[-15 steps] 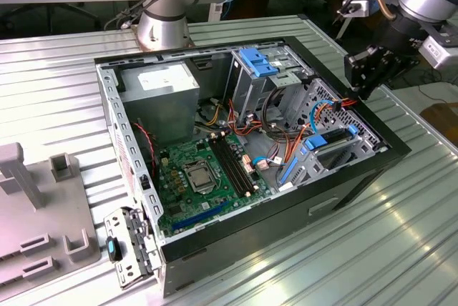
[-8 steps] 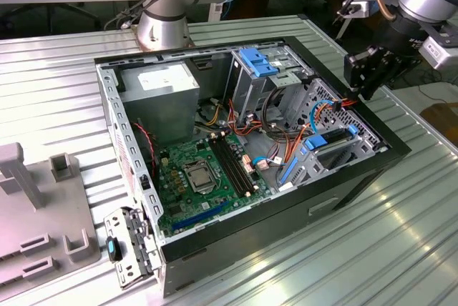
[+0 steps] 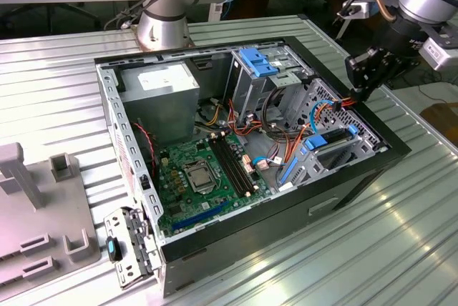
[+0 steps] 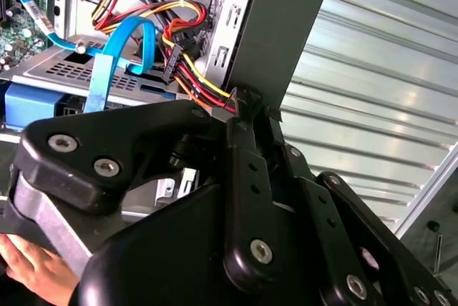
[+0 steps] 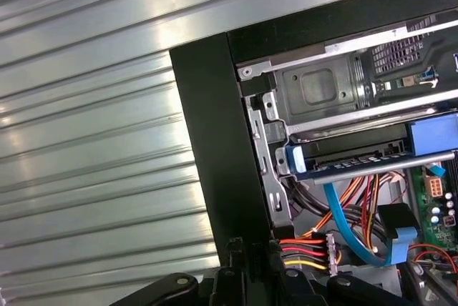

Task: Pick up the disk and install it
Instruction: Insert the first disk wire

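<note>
No text can be read anywhere. The white label (image 3: 148,77) on the power supply (image 3: 170,102), at eleven o'clock in the case (image 3: 236,249), carries print that cannot be made out. The marks on the blue cable (image 4: 32,9) in the second wrist view are just as unreadable.

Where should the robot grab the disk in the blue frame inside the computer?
The disk lies at the top of the grey drive cage. The computer case is open on top, and cables crowd the side toward the motherboard. So it is probably best gripped by the long blue side rails of its frame, coming down from above.
</note>
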Robot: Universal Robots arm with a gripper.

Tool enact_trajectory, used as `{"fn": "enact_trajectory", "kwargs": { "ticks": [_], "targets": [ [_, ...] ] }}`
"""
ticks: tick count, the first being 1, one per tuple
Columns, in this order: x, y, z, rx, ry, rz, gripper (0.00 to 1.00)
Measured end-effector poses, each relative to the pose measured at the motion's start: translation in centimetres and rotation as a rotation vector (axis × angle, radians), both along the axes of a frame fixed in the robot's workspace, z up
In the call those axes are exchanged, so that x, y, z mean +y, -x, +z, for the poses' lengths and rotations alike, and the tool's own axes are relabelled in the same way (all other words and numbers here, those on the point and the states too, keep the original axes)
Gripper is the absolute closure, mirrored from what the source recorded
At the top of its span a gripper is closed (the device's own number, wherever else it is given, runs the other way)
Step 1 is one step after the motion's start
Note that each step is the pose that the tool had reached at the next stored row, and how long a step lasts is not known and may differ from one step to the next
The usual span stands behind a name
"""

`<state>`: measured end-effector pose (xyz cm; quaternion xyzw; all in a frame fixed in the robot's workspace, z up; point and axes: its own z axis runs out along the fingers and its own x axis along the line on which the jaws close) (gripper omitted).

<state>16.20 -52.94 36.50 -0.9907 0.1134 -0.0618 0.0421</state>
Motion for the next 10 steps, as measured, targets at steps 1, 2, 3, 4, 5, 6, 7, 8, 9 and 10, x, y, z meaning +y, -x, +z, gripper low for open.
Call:
{"fn": "enact_trajectory", "kwargs": {
  "ticks": [1,2,3,4,5,6,7,8,9,10],
  "targets": [
    [-0.06,0.00,-0.05,-0.0037,-0.0002,0.000,0.76],
    [-0.09,-0.01,-0.07,-0.0077,0.0000,0.000,0.76],
    [-0.09,-0.01,-0.07,-0.0080,0.0001,0.000,0.76],
    [-0.09,0.00,-0.07,-0.0081,0.0001,0.000,0.76],
    [-0.09,0.00,-0.08,-0.0081,0.0000,0.000,0.76],
    [-0.09,0.00,-0.08,-0.0081,0.0000,0.000,0.76],
    [-0.09,0.00,-0.07,-0.0081,0.0001,0.000,0.77],
    [-0.09,0.00,-0.07,-0.0081,0.0001,0.000,0.84],
    [-0.09,0.00,-0.07,-0.0081,0.0001,0.000,0.84],
    [-0.09,0.00,-0.06,-0.0081,-0.0001,0.000,0.84]
  ]
}}
